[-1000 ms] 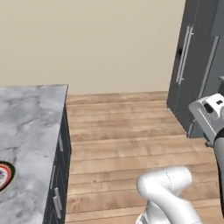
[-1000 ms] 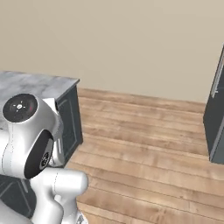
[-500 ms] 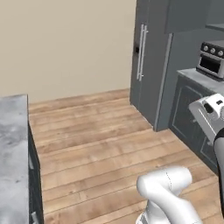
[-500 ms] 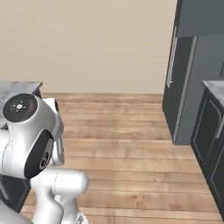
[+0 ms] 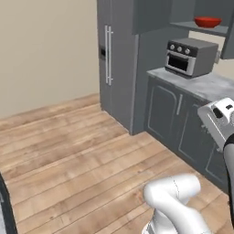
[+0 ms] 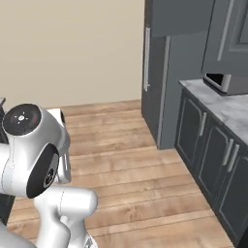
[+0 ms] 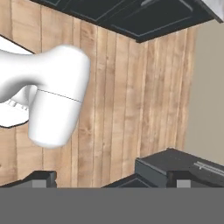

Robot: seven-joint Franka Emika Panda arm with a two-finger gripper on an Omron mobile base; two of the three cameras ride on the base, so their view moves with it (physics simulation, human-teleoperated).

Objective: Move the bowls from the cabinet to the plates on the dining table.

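While the gripper [image 7: 111,177] hangs over the wooden floor [image 7: 131,96] with its jaws wide apart and nothing between them, the red bowl [image 5: 208,21] sits on the open shelf of the dark grey wall cabinet [image 5: 155,13], at about 1 o'clock in the left base view. Just below it, a toaster oven [image 5: 191,56] stands on a marble counter [image 5: 205,84] beside a tall dark fridge [image 5: 116,55]
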